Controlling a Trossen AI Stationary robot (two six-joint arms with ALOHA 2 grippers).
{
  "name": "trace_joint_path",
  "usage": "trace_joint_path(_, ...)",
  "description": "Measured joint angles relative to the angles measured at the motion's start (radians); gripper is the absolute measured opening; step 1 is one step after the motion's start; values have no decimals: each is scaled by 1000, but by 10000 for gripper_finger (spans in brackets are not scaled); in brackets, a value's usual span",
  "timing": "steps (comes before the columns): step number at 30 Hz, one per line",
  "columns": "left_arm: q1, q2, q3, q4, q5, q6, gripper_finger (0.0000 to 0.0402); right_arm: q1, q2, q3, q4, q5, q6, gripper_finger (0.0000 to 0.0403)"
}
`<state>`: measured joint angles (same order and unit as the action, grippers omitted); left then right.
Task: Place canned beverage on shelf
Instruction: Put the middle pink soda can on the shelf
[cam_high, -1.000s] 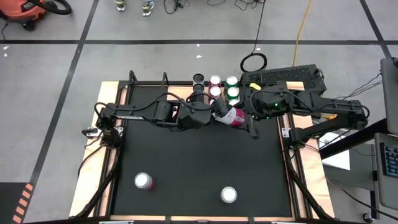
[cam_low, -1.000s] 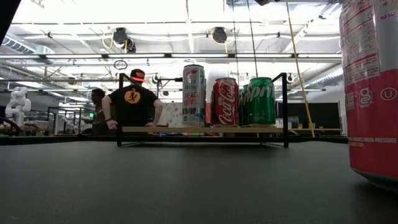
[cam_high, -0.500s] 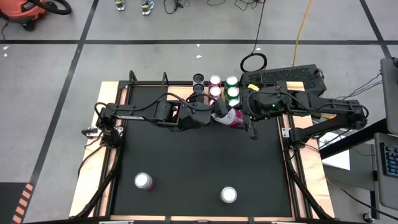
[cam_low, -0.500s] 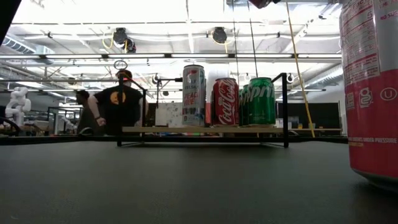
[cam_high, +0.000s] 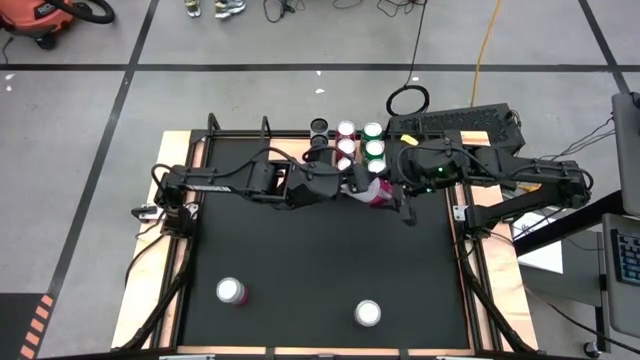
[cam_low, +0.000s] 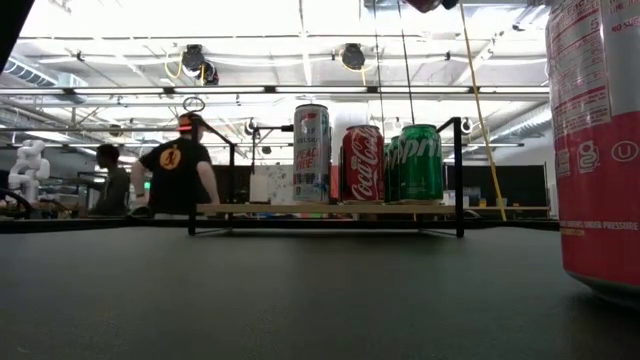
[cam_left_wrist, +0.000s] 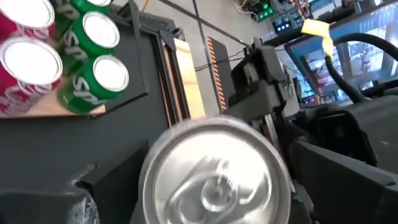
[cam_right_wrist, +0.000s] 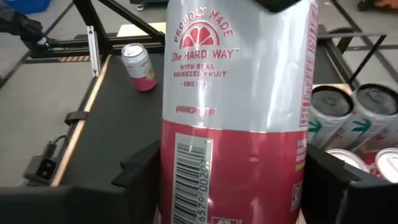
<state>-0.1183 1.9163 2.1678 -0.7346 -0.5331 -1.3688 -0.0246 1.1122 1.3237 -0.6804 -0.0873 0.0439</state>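
R gripper (cam_high: 392, 192) just right of centre in the high view, fingers clamped on the sides of a pink-and-silver grapefruit can (cam_high: 374, 189). In my R wrist cam the can (cam_right_wrist: 239, 118) fills the frame between both dark fingers (cam_right_wrist: 140, 171), barcode and "Proudly made the hard way" text facing the lens. Can sits tilted in the high view, off the mat.

L gripper (cam_high: 352, 181) right up against the same can from the left, fingers spread wide; L wrist cam looks down on the can's silver lid (cam_left_wrist: 214, 171) between them. I can't tell if L pads still touch it.

Shelf (cam_high: 330, 150) just above the grippers in the high view, upper centre. On it: green cans (cam_high: 373, 131), red/pink-topped cans (cam_high: 346, 130), dark-topped ones at its left. Low view shows the shelf (cam_low: 325, 209) w/ a tall silver peach can (cam_low: 311, 153), a Coca-Cola can (cam_low: 362, 163) and a green Sprite can (cam_low: 419, 162) upright in a row.

Two more pink cans upright on the black mat (cam_high: 300, 260): one lower left (cam_high: 231, 291), one lower centre-right (cam_high: 367, 313). The big can at the low view's right edge (cam_low: 598, 150) stands close to the lens.

Two people (cam_low: 177, 172) in the room behind, backs turned.
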Motion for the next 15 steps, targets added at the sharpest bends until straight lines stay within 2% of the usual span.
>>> trace_joint_path(6,19,-14,1,-9,-22,54,393,1,-3,-1,-5,-29,56,263)
trace_joint_path(10,39,-45,1,-13,-14,145,393,0,-4,-1,-5,-53,97,262)
trace_joint_path(15,77,-104,1,-23,75,286,393,-9,-5,-1,7,-103,157,264)
